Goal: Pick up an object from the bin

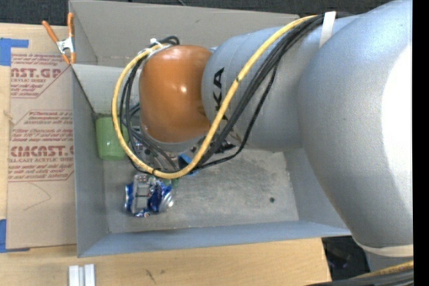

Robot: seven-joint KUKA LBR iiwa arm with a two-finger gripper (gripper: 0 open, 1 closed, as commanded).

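Observation:
My gripper (149,149) hangs low over the left part of the bin, mostly hidden under the arm's orange dome. Just below it, near the bin's front left corner, lies a crumpled blue and white wrapper (149,198) with a small grey piece on top. A pale green block (108,137) rests against the left wall, right beside the gripper and partly behind the cables. A small blue bit (190,168) peeks out from under the arm to the gripper's right.
The big grey arm covers the back and right of the bin. Yellow and black cables loop around the dome. Bare grey bin floor shows at the front right.

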